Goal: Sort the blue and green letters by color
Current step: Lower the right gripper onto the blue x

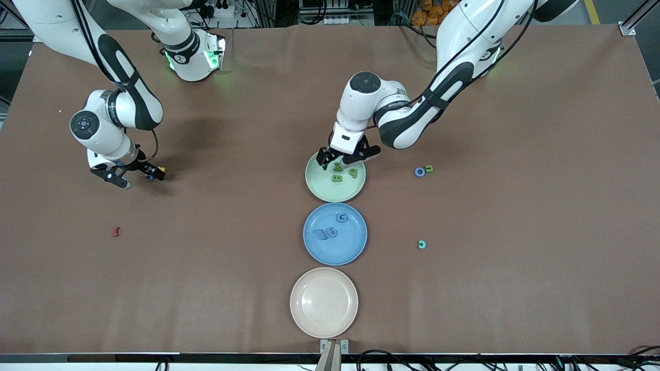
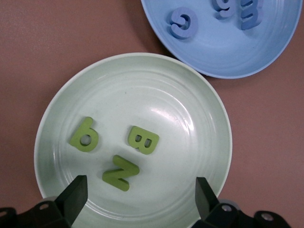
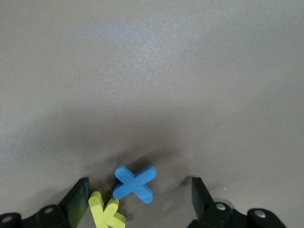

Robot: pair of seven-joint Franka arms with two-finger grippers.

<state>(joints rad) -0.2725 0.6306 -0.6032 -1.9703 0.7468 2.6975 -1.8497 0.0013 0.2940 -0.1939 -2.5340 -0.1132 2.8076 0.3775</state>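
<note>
blue and green letters are lying partly sorted: three olive pieces (image 2: 116,152) in the green plate (image 1: 356,191), three blue ones (image 1: 332,226) in the blue plate (image 1: 309,242) just nearer the front camera. a blue o (image 1: 419,172) touching a small green piece (image 1: 429,168) is sitting on the desk (image 1: 515,232) toward the left arm's end, with a teal c (image 1: 422,244) nearer the camera. a blue x (image 3: 135,183) is lying toward the right arm's end, touching a yellow k (image 3: 107,212).

step in hand, as i'm judging it: right hand (image 3: 137,194), fingers spread, is sitting low around the blue x, about to pinch it. next move is calling for closing on the x alone, keeping the k out, then carrying it to the blue plate. left hand (image 2: 140,192) is hovering over the green plate, fingers spread wide and holding nothing; its next pick is likely the o/green pair.

pieces are looking small, chunky and matte, flat on the desk. a dark red piece (image 1: 116,232) and a beige plate (image 1: 324,303) are not involved.
</note>
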